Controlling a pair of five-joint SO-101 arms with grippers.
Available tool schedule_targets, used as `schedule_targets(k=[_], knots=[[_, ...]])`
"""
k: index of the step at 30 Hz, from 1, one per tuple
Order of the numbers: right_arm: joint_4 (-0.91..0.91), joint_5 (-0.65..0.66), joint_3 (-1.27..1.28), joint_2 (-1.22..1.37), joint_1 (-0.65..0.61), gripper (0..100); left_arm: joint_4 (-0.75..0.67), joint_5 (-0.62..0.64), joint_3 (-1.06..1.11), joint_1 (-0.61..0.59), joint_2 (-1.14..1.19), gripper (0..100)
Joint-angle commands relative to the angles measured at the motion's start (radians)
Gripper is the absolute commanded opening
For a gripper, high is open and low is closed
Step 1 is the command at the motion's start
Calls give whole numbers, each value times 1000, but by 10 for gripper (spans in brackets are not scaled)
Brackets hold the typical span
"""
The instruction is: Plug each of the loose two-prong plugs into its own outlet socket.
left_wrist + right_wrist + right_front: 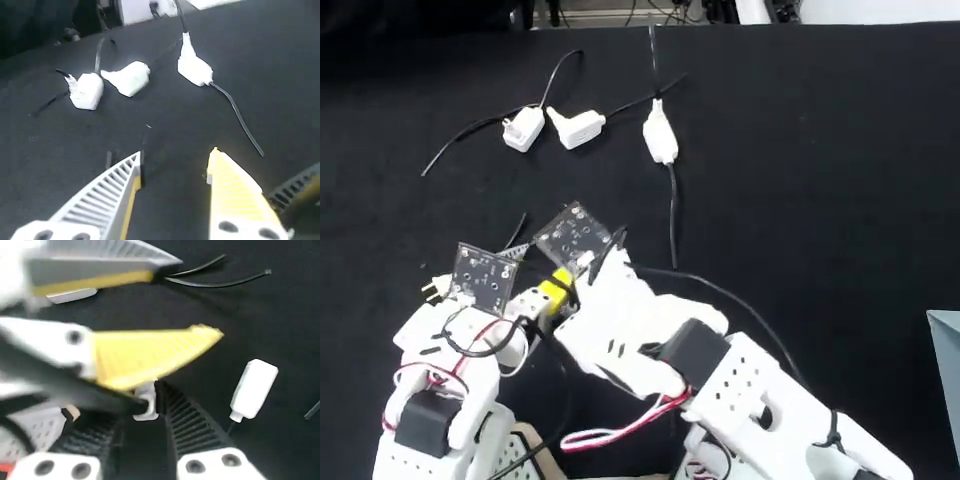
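Observation:
Two joined white plug-and-socket pairs lie side by side at the back of the black table, thin black cords trailing off them. To their right lies a white inline socket (pixel 660 135) on a black cable. In the left wrist view the pairs (pixel 86 91) (pixel 129 77) and socket (pixel 195 69) lie well ahead of my left gripper (pixel 177 152), which is open and holds nothing. My right gripper (pixel 150 397) is shut close beside the left one's yellow finger (pixel 160 352). A small white bit shows at its tips; what it is I cannot tell. The socket (pixel 252 387) lies beyond.
The socket's black cable (pixel 672 210) runs forward and ends short of the right arm. A small white piece with brass prongs (pixel 432 290) sits by the left arm's wrist. A grey-blue object (pixel 946 345) juts in at the right edge. Open black cloth spreads to the right.

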Motion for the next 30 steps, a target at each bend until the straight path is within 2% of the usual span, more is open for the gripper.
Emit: schedule_targets(k=[1,8,13,18,23,27,30], knots=[[-15,6,-5,-16,69,12,5,-2,-67,-38,-3,223],[129,72,-97,-16,413,12,8,104,-62,-199,8,227],[153,110,-117,-16,655,12,5,104,-77,-203,78,227],[98,133,-111,-15,895,12,5,110,-196,-202,318,228],[17,133,-44,-10,930,12,11,114,-340,-85,637,229],[-31,135,10,-10,933,12,5,176,-440,4,884,230],[-31,135,27,-10,928,12,9,184,-506,50,1066,269]])
